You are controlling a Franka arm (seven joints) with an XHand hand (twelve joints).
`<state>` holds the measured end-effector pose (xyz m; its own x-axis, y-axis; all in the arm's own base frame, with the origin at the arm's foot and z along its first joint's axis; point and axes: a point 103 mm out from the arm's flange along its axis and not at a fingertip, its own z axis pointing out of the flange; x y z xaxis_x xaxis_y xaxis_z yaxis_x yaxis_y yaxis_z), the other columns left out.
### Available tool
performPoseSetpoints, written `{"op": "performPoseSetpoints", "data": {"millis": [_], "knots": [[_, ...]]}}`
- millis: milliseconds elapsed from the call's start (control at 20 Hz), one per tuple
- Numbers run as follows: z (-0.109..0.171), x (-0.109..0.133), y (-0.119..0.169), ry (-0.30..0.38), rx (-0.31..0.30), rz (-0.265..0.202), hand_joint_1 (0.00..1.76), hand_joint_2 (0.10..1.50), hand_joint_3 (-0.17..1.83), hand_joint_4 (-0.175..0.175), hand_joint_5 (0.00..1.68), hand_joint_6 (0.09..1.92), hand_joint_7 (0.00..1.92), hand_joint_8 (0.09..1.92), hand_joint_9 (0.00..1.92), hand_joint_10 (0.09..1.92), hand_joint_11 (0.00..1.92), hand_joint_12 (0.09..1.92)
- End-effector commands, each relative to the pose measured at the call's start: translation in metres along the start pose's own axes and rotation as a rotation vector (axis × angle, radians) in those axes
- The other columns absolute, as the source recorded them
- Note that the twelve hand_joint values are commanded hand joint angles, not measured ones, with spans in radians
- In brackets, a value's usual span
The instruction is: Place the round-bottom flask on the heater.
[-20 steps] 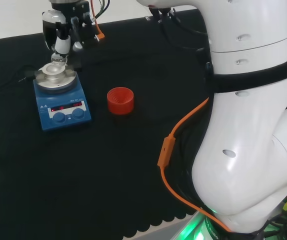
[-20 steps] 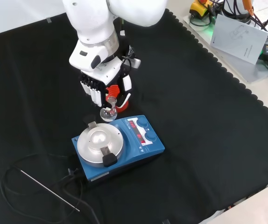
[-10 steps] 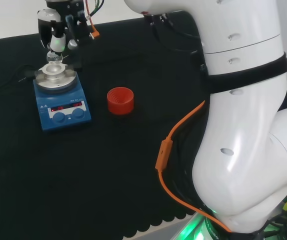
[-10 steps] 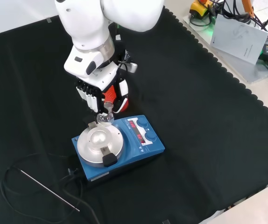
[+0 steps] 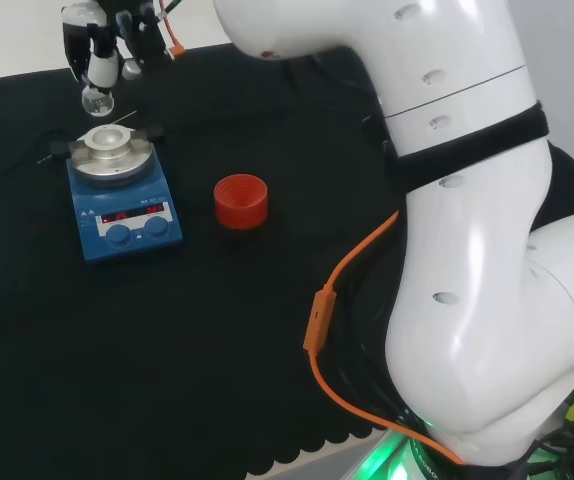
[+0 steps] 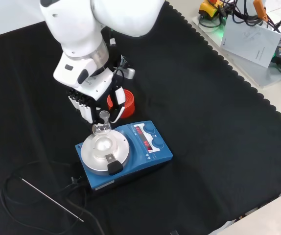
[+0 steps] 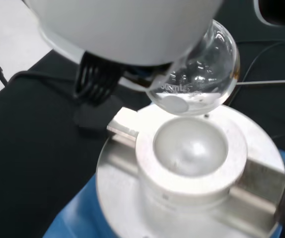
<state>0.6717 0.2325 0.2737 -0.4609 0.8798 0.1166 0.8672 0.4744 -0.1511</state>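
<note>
Front view, nearest: heater (image 6: 126,154), blue, on the black tabletop (image 6: 219,147); round metal block with hollowed seat on top, seat vacant. Just past it: round-bottom flask (image 6: 101,128) held upright by the neck, bulb raised above the far edge of the block, not touching. Hand (image 6: 94,98) curled round the neck from above. Farther back: red ribbed stand (image 6: 126,100), vacant. Carry apparently near done; remaining by judgement: centre bulb over seat, lower, release. Wrist view: bulb (image 7: 197,74) offset from hollow.
</note>
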Motion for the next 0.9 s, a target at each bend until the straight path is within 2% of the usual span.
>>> {"op": "performPoseSetpoints", "data": {"millis": [50,450,900], "knots": [[0.003,-0.006,0.0,0.002,0.095,0.001,1.33,0.48,0.97,-0.175,1.28,0.78,1.34,0.76,1.75,0.39,1.53,0.7],[0.032,-0.009,-0.001,0.015,0.132,0.004,1.33,0.48,0.97,-0.175,1.28,0.78,1.34,0.76,1.75,0.39,1.53,0.7],[0.043,-0.004,-0.008,0.008,0.127,0.006,1.33,0.48,0.97,-0.175,1.28,0.78,1.34,0.75,1.75,0.39,1.53,0.7]]}}
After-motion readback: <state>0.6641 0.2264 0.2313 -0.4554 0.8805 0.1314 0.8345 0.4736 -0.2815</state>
